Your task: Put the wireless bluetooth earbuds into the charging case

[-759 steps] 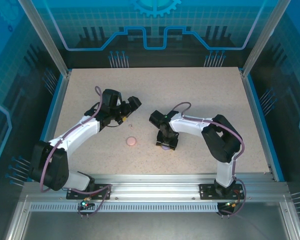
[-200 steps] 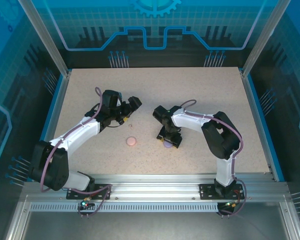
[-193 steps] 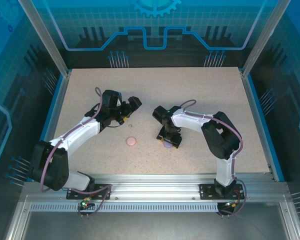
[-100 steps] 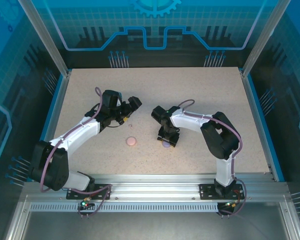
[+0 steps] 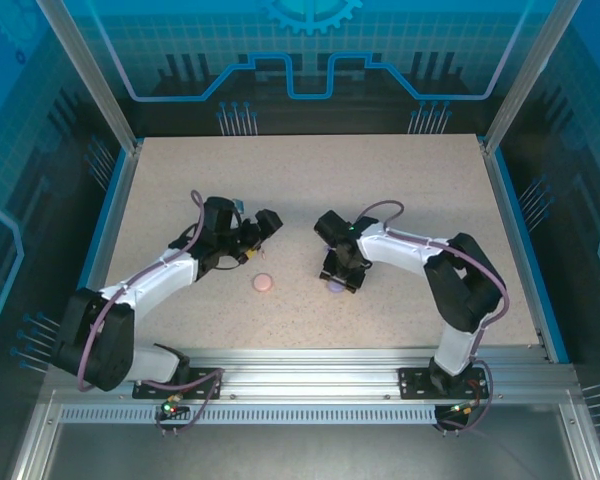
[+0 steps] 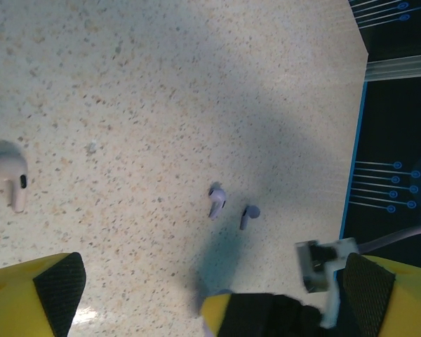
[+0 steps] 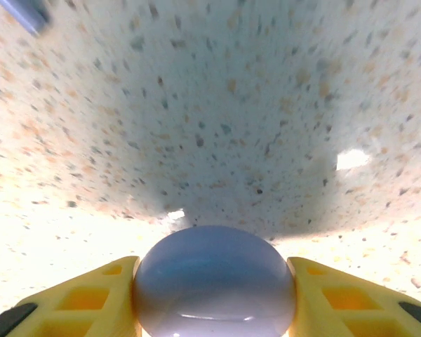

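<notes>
Right wrist view showed the right fingers [image 7: 91, 295] pinching the purple case [image 7: 214, 281] — a smooth dome that might squirt free. The left fingers [image 6: 14, 298] hung spread over the table [image 6: 161, 84], purple buds [image 6: 216, 200] and a white bud [image 6: 10, 179] loose below — easily knocked away on descent.

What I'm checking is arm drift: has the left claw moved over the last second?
Yes. The left claw has shifted toward the table's near edge, ending closer to the pink case, which stayed put.
</notes>
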Controlling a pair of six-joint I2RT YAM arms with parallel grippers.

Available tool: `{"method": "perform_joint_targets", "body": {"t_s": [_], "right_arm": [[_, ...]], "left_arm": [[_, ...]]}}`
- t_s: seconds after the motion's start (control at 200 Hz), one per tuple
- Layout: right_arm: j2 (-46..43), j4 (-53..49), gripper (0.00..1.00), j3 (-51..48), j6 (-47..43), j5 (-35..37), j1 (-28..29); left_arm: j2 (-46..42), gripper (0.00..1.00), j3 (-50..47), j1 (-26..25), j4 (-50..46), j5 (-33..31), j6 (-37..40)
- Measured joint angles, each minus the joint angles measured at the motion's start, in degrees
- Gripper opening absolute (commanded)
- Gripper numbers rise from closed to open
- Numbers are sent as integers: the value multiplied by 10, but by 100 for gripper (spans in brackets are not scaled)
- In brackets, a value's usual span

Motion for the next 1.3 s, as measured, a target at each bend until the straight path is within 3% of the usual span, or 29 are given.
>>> {"method": "perform_joint_targets", "body": {"t_s": [0.315,0.74,1.095,1.301], "right_arm": [[-23,49,40,2,10,-23,-80],[18,87,40,76,78,-73,-88],[35,94,40,119,117,-99,-75],[35,96,40,131,125,-104,-63]], "left_arm": [[1,99,-95,-66,173,-5,-8],[56,98,-136,-145,351,-81,19],[125,74,-137,-165,433,-120,28],[161,66,-135,-172,459,-128,27]]}}
